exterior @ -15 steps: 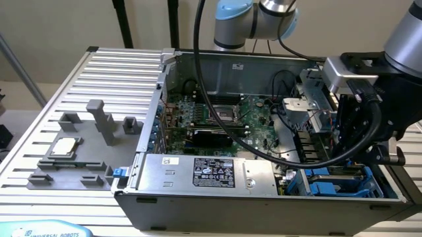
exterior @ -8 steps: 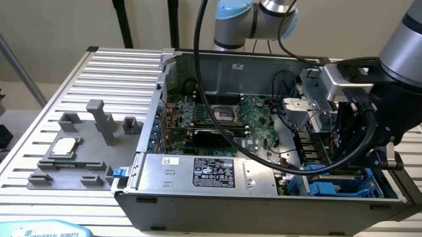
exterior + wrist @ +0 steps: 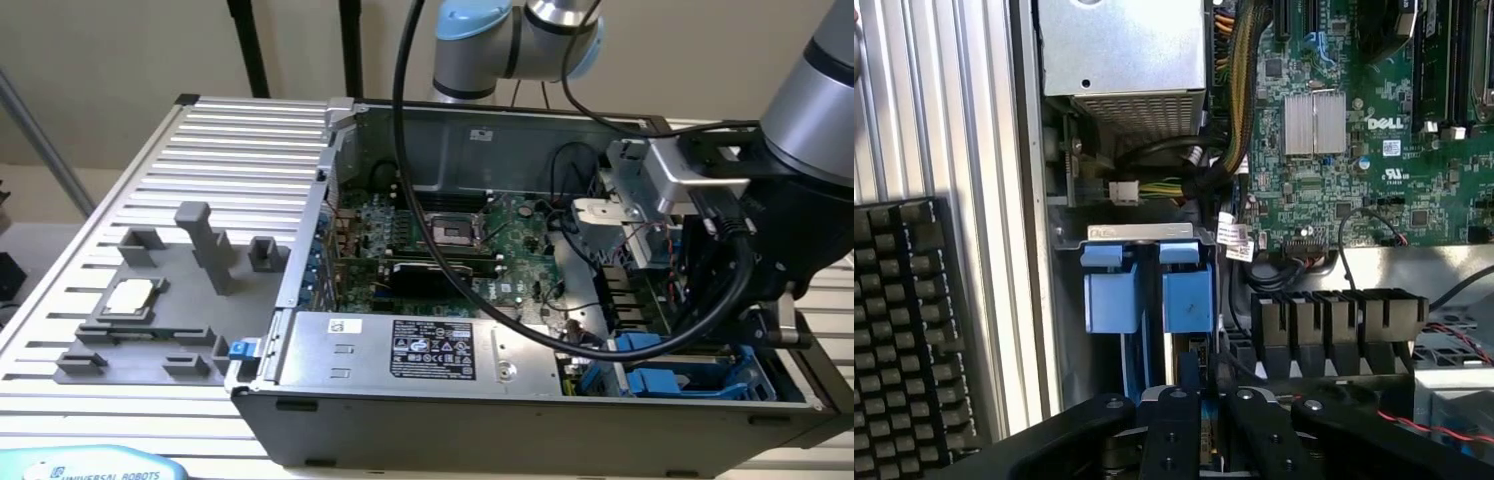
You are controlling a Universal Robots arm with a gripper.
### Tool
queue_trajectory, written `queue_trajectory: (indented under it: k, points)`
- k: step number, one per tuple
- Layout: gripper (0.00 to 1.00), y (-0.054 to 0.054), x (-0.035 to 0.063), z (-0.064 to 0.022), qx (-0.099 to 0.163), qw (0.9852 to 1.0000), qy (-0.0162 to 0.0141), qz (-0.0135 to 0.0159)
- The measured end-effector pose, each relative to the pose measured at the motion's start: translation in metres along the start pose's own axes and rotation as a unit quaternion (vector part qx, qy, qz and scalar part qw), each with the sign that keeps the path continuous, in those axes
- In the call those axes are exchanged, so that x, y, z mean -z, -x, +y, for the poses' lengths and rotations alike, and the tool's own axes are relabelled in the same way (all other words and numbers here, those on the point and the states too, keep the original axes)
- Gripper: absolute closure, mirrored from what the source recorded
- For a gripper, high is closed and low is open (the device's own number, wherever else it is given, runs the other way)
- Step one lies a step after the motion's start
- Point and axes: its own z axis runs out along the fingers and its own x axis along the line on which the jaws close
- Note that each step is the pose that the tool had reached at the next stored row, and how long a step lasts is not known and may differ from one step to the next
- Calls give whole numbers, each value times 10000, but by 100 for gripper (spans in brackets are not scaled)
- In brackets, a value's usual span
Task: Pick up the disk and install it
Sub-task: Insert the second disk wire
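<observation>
Two black jaws (image 3: 1201,395) stand nearly together in the wrist view, closed to a narrow gap on a thin slab seen edge-on. By its blue rail, that slab is the disk (image 3: 1202,432), a flat silver-grey hard drive in a blue plastic carrier. It is held upright between the fingers (image 3: 1169,430), directly over the drive bay in a corner of the open grey metal computer case (image 3: 534,425).

Just ahead of the jaws, two blue plastic carrier tabs (image 3: 1112,290) sit side by side in the bay under a silver metal lip, the nearer one almost in line with the held disk. Further ahead lies the large silver power supply box (image 3: 1124,50), with a bundle of yellow and black cables (image 3: 1239,90) running beside it. To one side of the jaws a row of black plastic connector blocks (image 3: 1334,320) stands close by, and beyond them spreads the green motherboard (image 3: 1334,120).

In the exterior view the silver and black robot arm (image 3: 814,110) reaches down into the case, which rests on the ribbed aluminium counter (image 3: 227,130). Well away from the jaws, outside the case, a grey plastic fixture (image 3: 187,290) carries a small square silver chip (image 3: 130,297).
</observation>
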Motion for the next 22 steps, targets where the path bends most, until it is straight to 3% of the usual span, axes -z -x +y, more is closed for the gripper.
queue_trajectory:
  k: [11, 22]
  points:
    - [84, -1, -22, 16, 1, 10000, -35, -3]
    - [84, 41, -21, 32, 0, 10000, -36, -3]
